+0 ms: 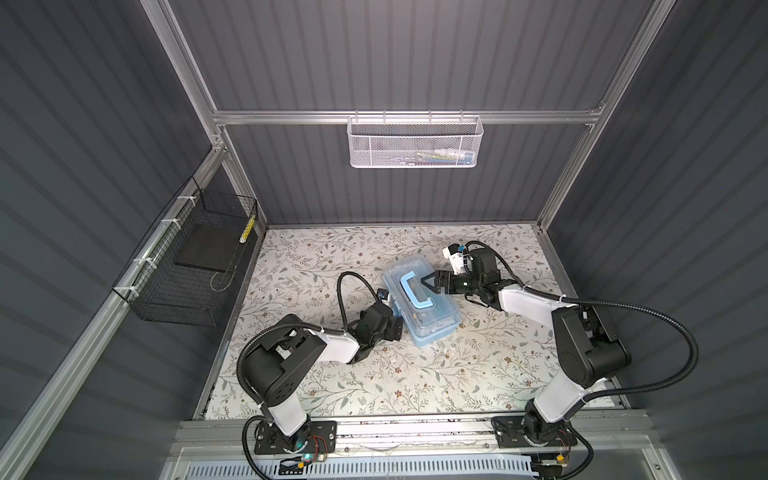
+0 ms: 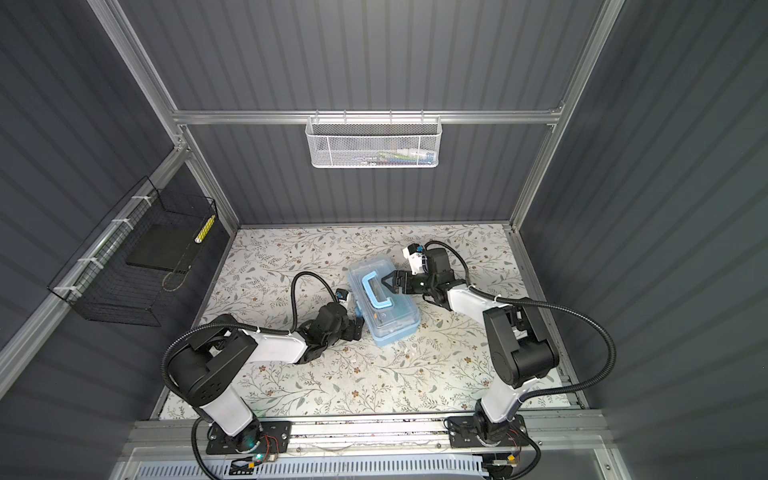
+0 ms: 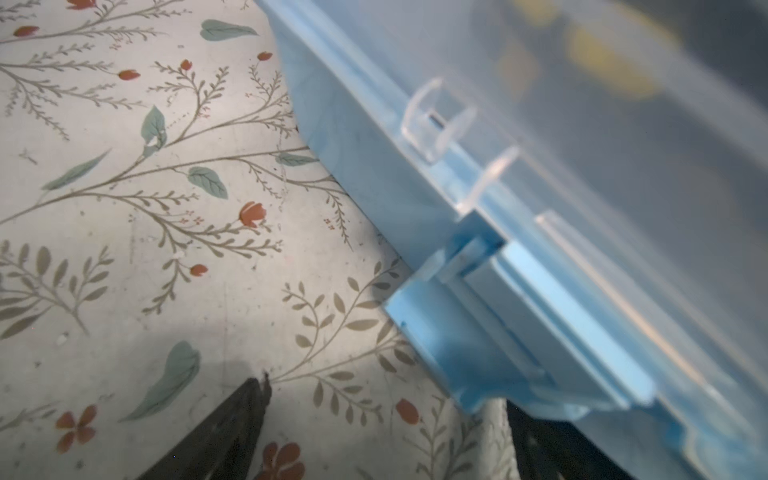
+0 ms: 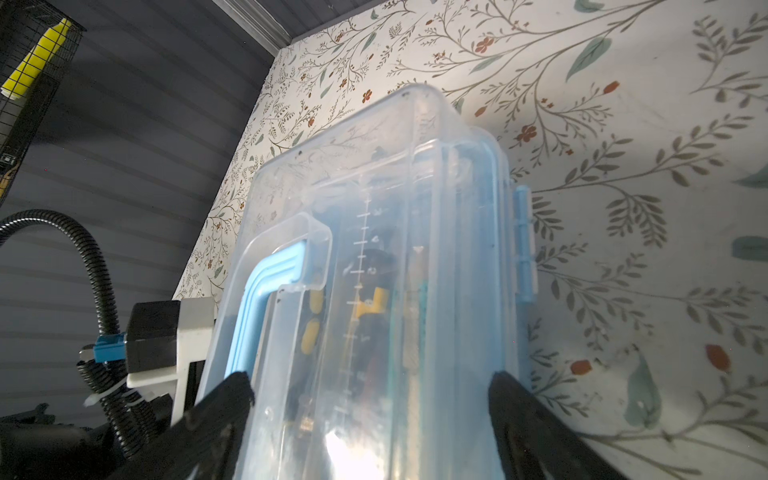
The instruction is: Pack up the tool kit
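Tool kit is seen approx. mid-frame in both top views, set flat on the flowered table, lid down, handle folded on top. Its long axis is laid diagonally, upper left to lower right. Yellow-and-black tools are made out through the clear lid, so packing is judged near done; latching is prob. what's left.

Key relation: the latch is carried on the long side turned toward the lower left of the top views, i.e. toward the left arm. The left gripper is placed just beside that side, about mid-length, jaws spread wide, nothing held. In the left wrist view the latch is seen sticking out from the box wall, lower centre-right of frame, btwn the two fingers. It's judged not snapped home, though blur leaves that unsure.

The right gripper is set at the opposite long side, right of the handle. Its jaws are also spread wide, w/ the lid framed btwn them in the right wrist view; contact can't be told.

The left arm is thus judged nearer to the latch. A short push across the box's short axis, toward the upper right, would be called for, w/ the right gripper as a stop against sliding.
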`<state>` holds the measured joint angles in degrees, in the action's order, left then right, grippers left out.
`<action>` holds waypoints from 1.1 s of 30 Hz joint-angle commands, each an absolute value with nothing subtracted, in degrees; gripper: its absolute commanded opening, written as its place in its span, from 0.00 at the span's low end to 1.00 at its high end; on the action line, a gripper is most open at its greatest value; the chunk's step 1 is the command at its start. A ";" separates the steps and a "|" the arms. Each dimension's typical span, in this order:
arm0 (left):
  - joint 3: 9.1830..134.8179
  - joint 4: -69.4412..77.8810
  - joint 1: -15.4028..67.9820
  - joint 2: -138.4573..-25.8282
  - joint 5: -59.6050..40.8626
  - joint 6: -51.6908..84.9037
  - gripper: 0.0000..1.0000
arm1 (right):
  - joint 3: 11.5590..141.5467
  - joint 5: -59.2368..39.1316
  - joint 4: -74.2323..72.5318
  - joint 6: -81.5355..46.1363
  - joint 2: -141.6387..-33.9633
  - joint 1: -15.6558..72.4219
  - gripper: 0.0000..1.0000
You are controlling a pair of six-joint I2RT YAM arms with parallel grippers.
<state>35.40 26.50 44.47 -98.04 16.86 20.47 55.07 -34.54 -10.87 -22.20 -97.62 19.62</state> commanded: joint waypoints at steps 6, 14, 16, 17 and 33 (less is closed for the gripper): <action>36.07 24.35 44.25 -98.69 21.97 21.36 0.91 | 53.26 -38.10 -5.26 -23.62 -100.40 20.78 0.91; 33.35 16.04 44.16 -86.72 23.16 21.47 0.89 | 53.28 -38.44 -6.06 -23.97 -100.55 20.79 0.91; 33.04 14.69 44.21 -84.09 22.31 21.53 0.89 | 53.13 -38.64 -6.34 -24.21 -100.40 20.79 0.91; 32.96 14.52 44.08 -83.22 21.48 21.45 0.89 | 53.01 -38.67 -6.46 -24.33 -100.33 20.80 0.91; 30.11 24.89 38.38 -82.09 6.58 29.22 0.81 | 51.55 -38.58 -6.91 -24.61 -97.98 20.80 0.91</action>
<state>31.94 20.58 41.15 -83.35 12.03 25.67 53.78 -34.81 -13.56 -23.14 -97.56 19.49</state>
